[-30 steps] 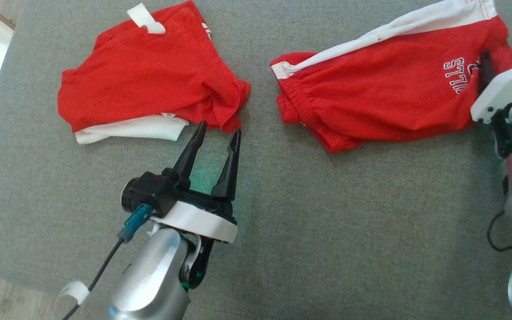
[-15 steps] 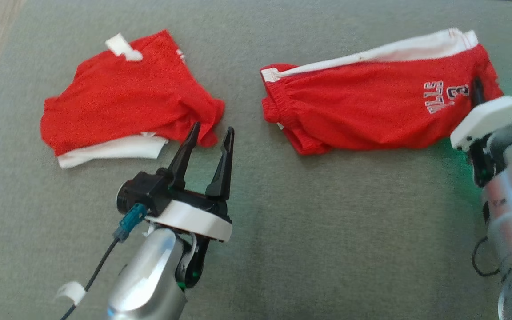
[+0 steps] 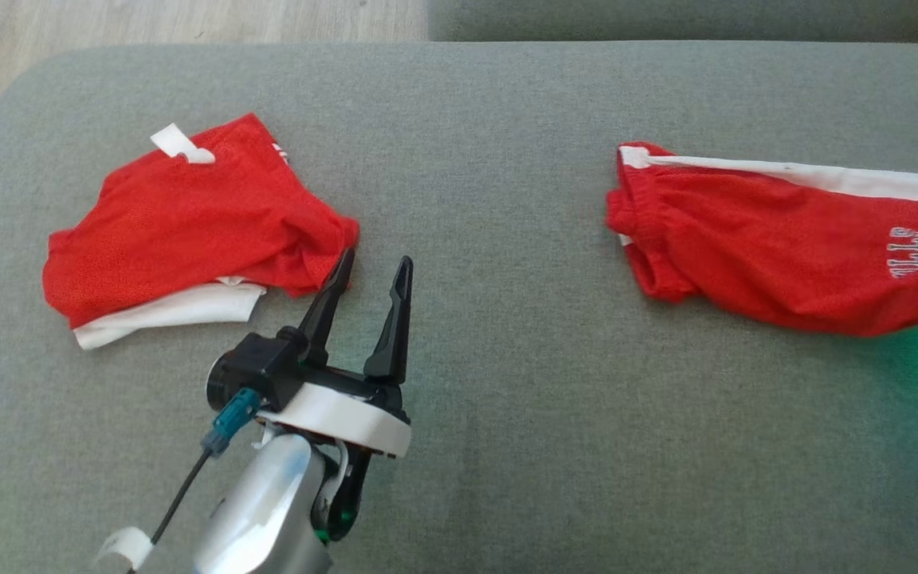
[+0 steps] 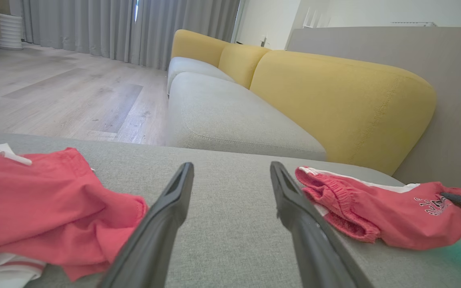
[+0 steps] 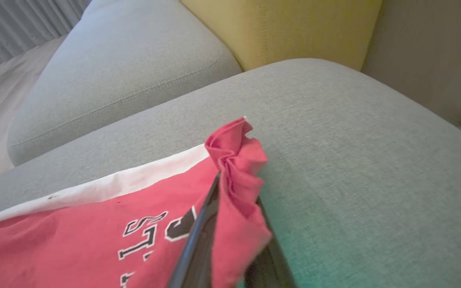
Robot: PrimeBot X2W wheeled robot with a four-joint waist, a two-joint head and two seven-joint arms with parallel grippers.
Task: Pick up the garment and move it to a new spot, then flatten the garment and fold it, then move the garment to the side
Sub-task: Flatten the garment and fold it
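Between the right jaws, bunched garment (image 5: 94,224) corner

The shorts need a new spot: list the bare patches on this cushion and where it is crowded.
Bare cushion: the wide strip between the folded red garment and the red shorts; the near stretch right of the left gripper; the far band behind both garments. Crowded: the left side, where the open jaws hang at the folded garment's edge.

Folded garment (image 3: 188,215) left, shorts (image 3: 778,263) right (well apart), both on cushion (image 3: 491,159).
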